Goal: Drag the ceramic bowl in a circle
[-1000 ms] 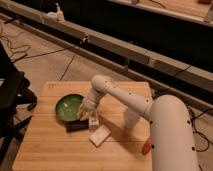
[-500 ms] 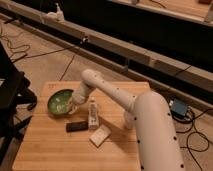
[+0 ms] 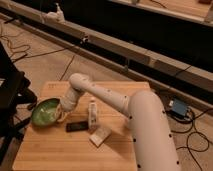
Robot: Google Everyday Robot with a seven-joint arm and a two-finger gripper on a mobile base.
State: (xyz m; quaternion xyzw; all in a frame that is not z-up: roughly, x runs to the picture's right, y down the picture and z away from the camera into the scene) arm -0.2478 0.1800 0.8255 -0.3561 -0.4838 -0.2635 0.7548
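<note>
dragging looks underway: the gripper [image 3: 63,106] sits at the right rim of the bowl [image 3: 45,111] (tilted, at the surface's [image 3: 60,150] left edge); next, curve it back inward.

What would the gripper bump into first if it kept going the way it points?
The gripper points down and left, right at the right rim of the green bowl, so the bowl comes first. It looks to be touching it already, though depth is hard to judge. The table lies beneath.
</note>
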